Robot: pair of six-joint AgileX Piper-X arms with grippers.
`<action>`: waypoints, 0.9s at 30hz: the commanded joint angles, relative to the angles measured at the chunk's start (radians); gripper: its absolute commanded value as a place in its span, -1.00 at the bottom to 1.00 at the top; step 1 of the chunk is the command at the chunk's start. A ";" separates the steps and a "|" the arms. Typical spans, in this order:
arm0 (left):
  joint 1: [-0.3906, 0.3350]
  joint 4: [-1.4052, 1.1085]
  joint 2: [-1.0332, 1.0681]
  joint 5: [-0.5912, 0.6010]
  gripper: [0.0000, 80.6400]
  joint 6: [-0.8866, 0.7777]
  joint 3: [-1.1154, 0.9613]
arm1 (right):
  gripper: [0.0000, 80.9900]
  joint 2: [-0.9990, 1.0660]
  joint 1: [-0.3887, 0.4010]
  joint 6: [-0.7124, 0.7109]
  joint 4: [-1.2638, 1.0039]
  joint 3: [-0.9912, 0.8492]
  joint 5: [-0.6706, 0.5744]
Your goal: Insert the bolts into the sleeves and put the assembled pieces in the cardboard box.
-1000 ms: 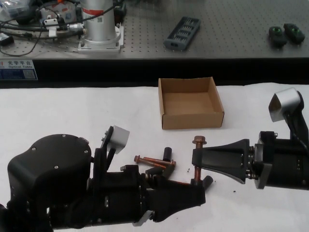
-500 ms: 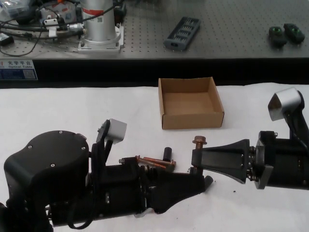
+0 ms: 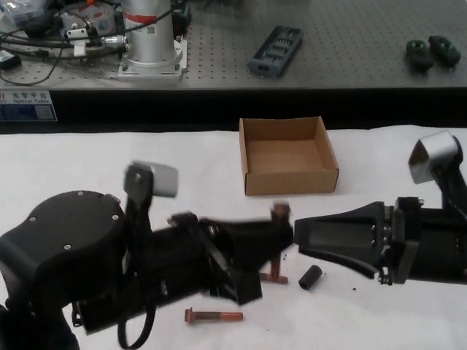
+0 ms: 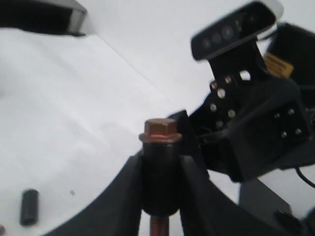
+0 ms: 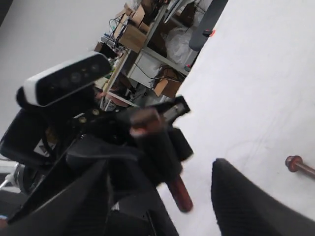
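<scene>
My left gripper point(image 3: 274, 235) is shut on a black sleeve point(image 4: 160, 177) with a copper bolt point(image 4: 160, 132) through it. The bolt's head stands above the sleeve and its threaded tip point(image 3: 277, 274) hangs below. This piece is held high above the white cloth, in front of the cardboard box point(image 3: 288, 154). My right gripper point(image 3: 298, 235) faces it from the right, open, with one finger point(image 5: 246, 196) on each side of the bolt point(image 5: 147, 120) and apart from it. A loose sleeve point(image 3: 311, 277) lies under the right gripper. A loose bolt point(image 3: 213, 316) lies near the front.
The cardboard box stands open, with nothing inside, at the back middle of the white cloth point(image 3: 87, 160). Behind the cloth is a perforated metal bench with a metal post point(image 3: 149, 36), a grey bit holder point(image 3: 275, 48) and cables. The cloth is bare left and right of the box.
The right gripper has let go of the upright bolt and opened. The left gripper closed on the sleeve around it, swung and now carries the piece. A loose bolt now shows near the front.
</scene>
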 commanded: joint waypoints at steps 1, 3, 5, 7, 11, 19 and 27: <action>0.003 -0.111 -0.008 -0.158 -0.95 0.056 -0.013 | 0.08 -0.020 -0.071 -0.016 0.098 -0.003 0.026; 0.015 -0.093 -0.005 -0.158 -0.95 0.065 -0.030 | 0.03 -0.020 -0.109 -0.032 0.201 -0.003 0.022; 0.029 -0.052 0.006 -0.121 -0.95 0.070 -0.061 | -0.08 -0.020 -0.132 -0.059 0.283 -0.003 -0.013; 0.047 -0.004 0.028 -0.065 -0.95 0.110 -0.106 | -0.21 -0.020 -0.140 -0.086 0.350 -0.003 -0.054; 0.096 0.196 0.094 0.000 -0.95 0.222 -0.238 | -0.48 -0.024 -0.140 -0.116 0.433 -0.003 -0.073; 0.176 0.349 0.303 0.053 -0.95 0.350 -0.525 | -0.89 -0.059 -0.136 -0.130 0.447 -0.003 -0.088; 0.179 0.436 0.506 0.092 -0.95 0.354 -0.738 | -0.89 -0.102 -0.128 -0.186 0.560 -0.003 -0.082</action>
